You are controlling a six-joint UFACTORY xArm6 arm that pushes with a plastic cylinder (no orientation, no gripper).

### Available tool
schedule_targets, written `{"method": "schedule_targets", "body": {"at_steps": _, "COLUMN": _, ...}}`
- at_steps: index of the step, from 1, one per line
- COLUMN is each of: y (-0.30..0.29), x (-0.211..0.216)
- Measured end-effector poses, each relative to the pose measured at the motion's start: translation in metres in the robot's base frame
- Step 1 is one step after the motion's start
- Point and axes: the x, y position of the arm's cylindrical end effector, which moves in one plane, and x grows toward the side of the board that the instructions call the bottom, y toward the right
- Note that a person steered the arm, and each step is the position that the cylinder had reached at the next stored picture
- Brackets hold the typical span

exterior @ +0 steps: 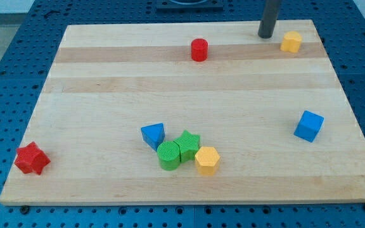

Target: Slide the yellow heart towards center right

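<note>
The yellow heart point(291, 42) lies near the board's top right corner. My tip point(266, 35) rests on the board just to the left of it, a small gap apart, with the dark rod rising out of the view's top. A blue cube point(308, 125) sits at the right, below the heart, about mid-height of the board.
A red cylinder point(199, 49) stands at top centre. A blue triangle point(153, 135), green star point(187, 145), green cylinder point(168, 156) and yellow hexagon point(206, 159) cluster at bottom centre. A red star point(32, 158) lies at bottom left. The wooden board point(106, 88) lies on a blue perforated table.
</note>
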Motion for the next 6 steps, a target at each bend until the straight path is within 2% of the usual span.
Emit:
{"method": "schedule_targets", "body": {"at_steps": 2, "y": 0.008, "x": -0.005}}
{"method": "schedule_targets", "body": {"at_steps": 3, "y": 0.042, "x": -0.015}}
{"method": "schedule_targets", "body": {"at_steps": 6, "y": 0.094, "x": 0.063}}
